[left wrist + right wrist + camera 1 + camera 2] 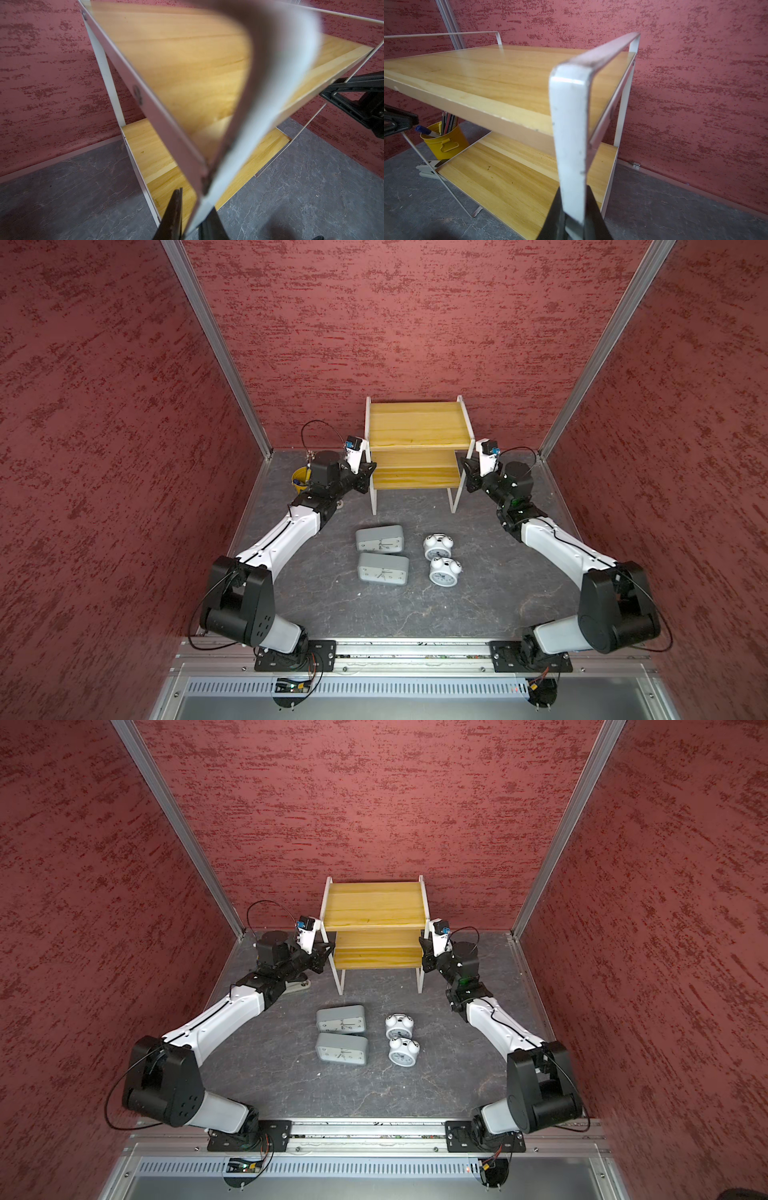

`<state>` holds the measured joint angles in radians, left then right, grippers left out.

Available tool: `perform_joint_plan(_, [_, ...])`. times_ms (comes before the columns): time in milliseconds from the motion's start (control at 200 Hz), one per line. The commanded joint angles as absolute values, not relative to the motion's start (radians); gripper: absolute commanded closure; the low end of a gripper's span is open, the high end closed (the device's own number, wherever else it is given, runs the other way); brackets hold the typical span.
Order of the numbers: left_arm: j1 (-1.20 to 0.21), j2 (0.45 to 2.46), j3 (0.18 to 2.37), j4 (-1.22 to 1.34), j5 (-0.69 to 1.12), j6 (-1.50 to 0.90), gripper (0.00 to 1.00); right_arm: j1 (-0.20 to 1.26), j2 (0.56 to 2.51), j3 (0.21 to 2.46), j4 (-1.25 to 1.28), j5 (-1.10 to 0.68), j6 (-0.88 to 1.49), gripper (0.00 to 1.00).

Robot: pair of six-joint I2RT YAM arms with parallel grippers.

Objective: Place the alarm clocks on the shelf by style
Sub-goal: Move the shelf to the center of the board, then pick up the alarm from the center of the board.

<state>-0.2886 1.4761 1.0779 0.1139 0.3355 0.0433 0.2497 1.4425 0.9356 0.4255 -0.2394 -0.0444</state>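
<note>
dark grey stone-pattern tabletop (332,605) inside red textured walls. two-tier shelf with yellowish wooden boards and thin white metal frame (415,427) (374,907) stands at the back centre near the rear wall, upright.

left gripper (368,477) (193,218) is at the shelf's left front leg; the left wrist view shows the white frame strip pinched between its black fingers (173,209), so it is clamped on the shelf. right gripper (467,477) (574,220) does the same on the right front leg, with the strip sandwiched between its fingers (593,216).

all four clocks are on the tabletop in front of the shelf, between the two arms. two grey rounded-rectangular clocks with white faces sit left of centre, far one (380,538) and near one (382,569), about touching. two smaller white round twin-bell clocks sit just to their right, far one (437,546) and near one (444,571), touching or nearly so.

yellow metal cup holding pens (300,481) (444,141) sits left of the shelf, partly behind the left arm.
</note>
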Motion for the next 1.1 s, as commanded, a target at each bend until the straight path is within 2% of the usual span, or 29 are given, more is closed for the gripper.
perform_joint_plan(0, [-0.307, 1.451, 1.041, 0.052, 0.408, -0.017, 0.85, 0.311, 1.405, 0.9, 0.354, -0.29, 0.0, 0.94])
perform_joint_plan(281, [-0.294, 1.438, 1.012, 0.065, 0.412, -0.032, 0.83, 0.33, 1.362, 0.856, 0.345, -0.249, 0.003, 0.93])
perform_joint_plan(341, [-0.295, 1.437, 1.012, 0.059, 0.419, -0.034, 0.79, 0.331, 1.359, 0.855, 0.345, -0.238, 0.003, 0.91])
perform_joint_plan(431, [-0.293, 1.424, 1.012, 0.049, 0.43, -0.038, 0.66, 0.33, 1.354, 0.854, 0.341, -0.224, -0.002, 0.85])
perform_joint_plan(611, [-0.288, 1.374, 0.997, 0.038, 0.429, -0.011, 0.22, 0.331, 1.328, 0.862, 0.311, -0.201, -0.019, 0.42])
perform_joint_plan(721, [-0.278, 1.333, 0.983, 0.01, 0.423, 0.006, 0.07, 0.331, 1.296, 0.846, 0.296, -0.179, -0.033, 0.31])
perform_joint_plan(867, [-0.275, 1.253, 0.966, -0.091, 0.416, 0.062, 0.04, 0.331, 1.234, 0.802, 0.268, -0.159, -0.053, 0.2])
perform_joint_plan(1097, [-0.277, 1.105, 0.881, -0.304, 0.451, 0.19, 0.04, 0.331, 1.112, 0.725, 0.206, -0.161, -0.057, 0.19])
